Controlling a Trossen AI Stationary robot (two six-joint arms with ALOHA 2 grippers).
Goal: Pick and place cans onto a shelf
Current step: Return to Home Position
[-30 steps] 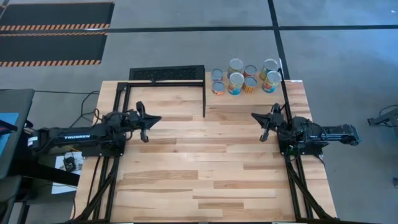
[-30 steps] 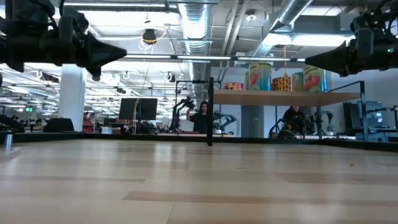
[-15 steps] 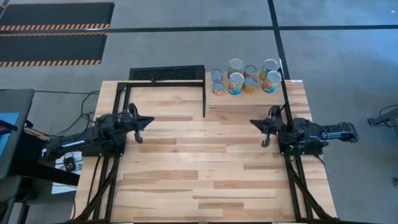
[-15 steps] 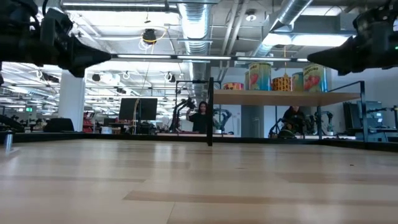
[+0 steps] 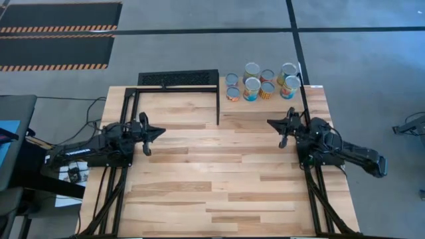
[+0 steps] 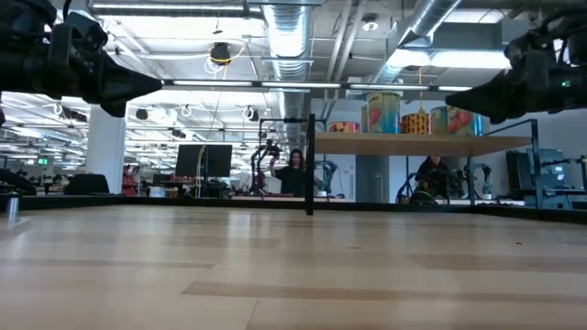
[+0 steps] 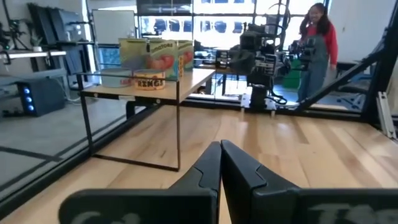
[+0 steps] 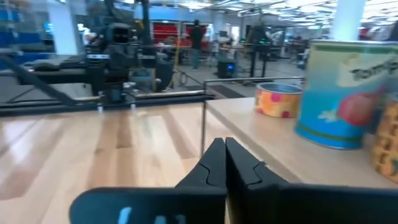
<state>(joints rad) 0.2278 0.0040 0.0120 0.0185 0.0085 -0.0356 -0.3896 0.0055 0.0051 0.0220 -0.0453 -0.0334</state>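
Several cans (image 5: 252,88) stand upright in a cluster on the far part of the pale shelf (image 5: 262,109) at the table's far right. They also show in the low view (image 6: 383,112), the left wrist view (image 7: 149,59) and the right wrist view (image 8: 339,93). My left gripper (image 5: 149,136) is shut and empty above the table's left side, well left of the shelf. My right gripper (image 5: 279,131) is shut and empty above the table, just near of the shelf's front edge (image 8: 261,137).
A black metal grate on a frame (image 5: 178,79) stands at the far edge, left of the shelf's thin black post (image 5: 218,106). Bare planks (image 5: 219,179) fill the table's middle and near part. A person (image 6: 295,170) stands in the room beyond.
My left gripper has drawn back toward the table's left edge and stays shut. My right arm has swung about, its rear going toward the near edge, so the shut gripper now slants more toward the shelf and sits a little lower. The cans have not moved.
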